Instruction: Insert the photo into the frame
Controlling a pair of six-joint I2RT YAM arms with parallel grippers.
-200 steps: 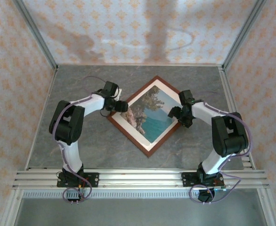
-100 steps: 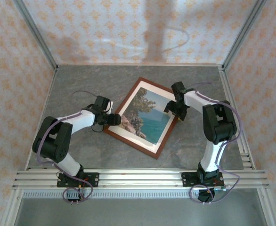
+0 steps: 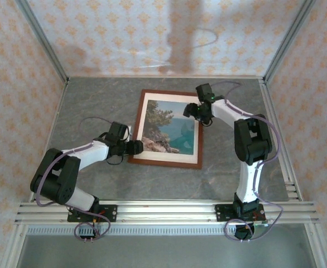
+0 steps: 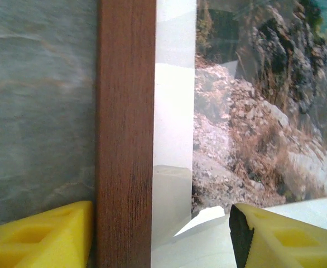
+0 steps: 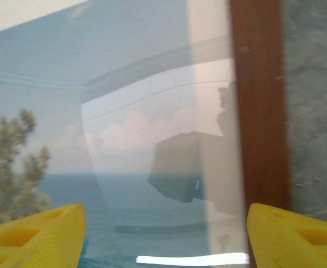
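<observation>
While the photo (image 3: 169, 125) lies inside the frame (image 3: 163, 163), flat on the table (image 3: 91, 106), both pincers are released. At the frame's near left corner the left gripper (image 3: 135, 147) has its yellow fingers (image 4: 46, 234) astride the wooden rail, one over the table and one over the cream border. Near the far right corner the right gripper (image 3: 193, 110) is spread wide above the printed sky and the rail.

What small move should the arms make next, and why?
Probably raise both straight up and clear: the photo lies inside the frame, flat on the table, and the left gripper and right gripper stand open over its sides, gripping nothing.
</observation>
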